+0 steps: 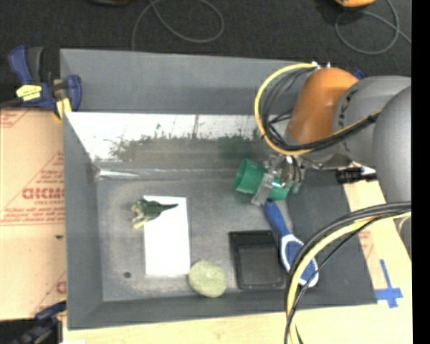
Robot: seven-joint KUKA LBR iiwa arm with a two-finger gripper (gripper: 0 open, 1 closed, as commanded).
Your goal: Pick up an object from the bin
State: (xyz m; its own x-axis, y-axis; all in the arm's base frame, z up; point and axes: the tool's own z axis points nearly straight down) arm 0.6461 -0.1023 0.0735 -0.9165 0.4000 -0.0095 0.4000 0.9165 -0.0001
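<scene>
Risk, green piece: hand (pixel 274 181) sits touching or just over the green plastic cup-shaped piece (pixel 245 178) near the back wall of the grey metal bin (pixel 82 213). A rounded, smooth body of that kind would likely squirt sideways or roll if caught off-centre.
Risk, blue tool: blue-handled tool with a white end (pixel 278 224) begins right under the hand and runs toward the near right corner. A closing grip could catch its handle together with the green piece, and a double catch would probably fail on the lift.
Risk, back wall: the work spot is close to the wall, so a sideways correction could knock the wrist against it.
Risk, cables: yellow-and-black cables (pixel 272 99) loop wide about the orange wrist cover (pixel 319 110) and could brush the bin's rim.
Hand state: cannot tell whether it is released or clenched, nor whether the green piece is truly in its grip.
Arm pose: reaches in from the right, wrist bent downward, hand low over the right rear part of the floor.
Other contents, well apart: shallow black square tray (pixel 254 260), pale green rounded lump (pixel 208 279), white rectangular card (pixel 166 239), small green toy dinosaur (pixel 149 209) at the card's top edge.
</scene>
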